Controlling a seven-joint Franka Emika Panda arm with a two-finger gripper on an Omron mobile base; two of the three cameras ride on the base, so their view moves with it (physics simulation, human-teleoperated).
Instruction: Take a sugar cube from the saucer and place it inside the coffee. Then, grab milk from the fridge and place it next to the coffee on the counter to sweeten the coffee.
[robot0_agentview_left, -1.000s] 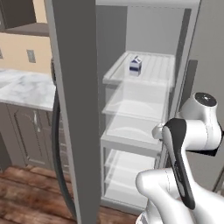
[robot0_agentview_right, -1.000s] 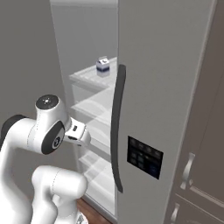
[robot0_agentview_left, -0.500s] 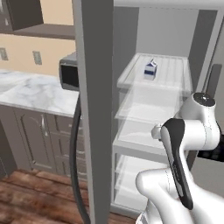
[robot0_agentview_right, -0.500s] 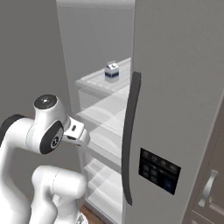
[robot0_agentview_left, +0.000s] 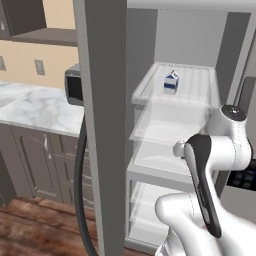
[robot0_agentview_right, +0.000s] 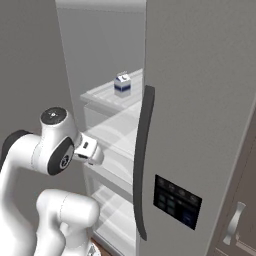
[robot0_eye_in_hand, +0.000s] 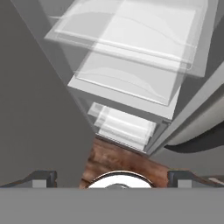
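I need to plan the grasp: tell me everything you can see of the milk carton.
The milk is a small white carton with a gabled top and a dark blue band around its lower half. It stands upright and alone on the top translucent shelf of the open fridge, toward the front. Nothing but the shelf touches it.

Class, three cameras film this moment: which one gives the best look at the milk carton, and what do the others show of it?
The left base view: the milk stands upright on the fridge's top shelf, gabled top and blue markings facing the camera. The right base view shows it too, near the shelf's front edge. The hand view looks down over lower shelves instead.
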